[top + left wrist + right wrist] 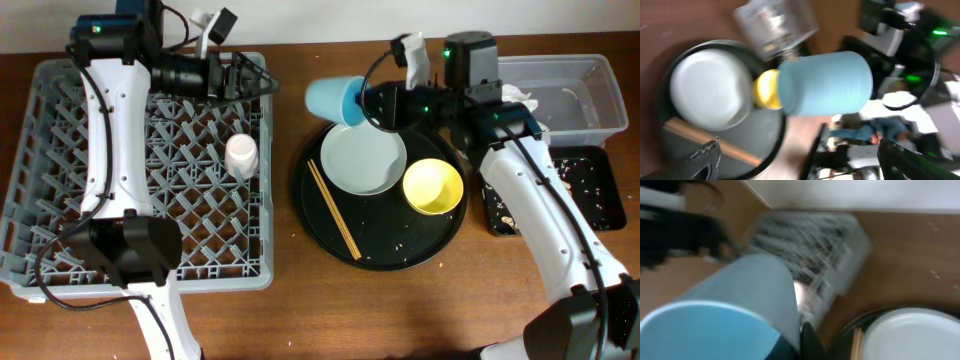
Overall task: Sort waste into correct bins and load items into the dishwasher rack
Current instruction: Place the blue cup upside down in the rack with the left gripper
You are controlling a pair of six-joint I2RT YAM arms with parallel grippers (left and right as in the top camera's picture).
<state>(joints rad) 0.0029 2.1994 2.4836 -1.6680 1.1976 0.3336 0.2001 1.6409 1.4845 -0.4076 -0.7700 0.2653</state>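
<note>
Light-blue cup [335, 99]: smooth cylinder, tipped sideways in the air between dishwasher rack [60, 200] and round black tray [400, 250].
Right gripper [368, 102]: pinching the cup's wall.
Left gripper [255, 78]: spread wide over the rack's far right corner.
Pink cup [241, 155]: pale, among grey lattice pegs.
Plate [363, 160], yellow bowl [433, 187], wooden chopsticks [333, 210]: glossy round dishes and thin straight sticks on the tray.
Clear tub [590, 110]: holding crumpled white tissue [520, 97].

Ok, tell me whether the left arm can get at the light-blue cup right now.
Probably yes. The light-blue cup hangs on its side in the right claw, just past the dishwasher rack corner, and the open left claw faces it with only air between.
</note>
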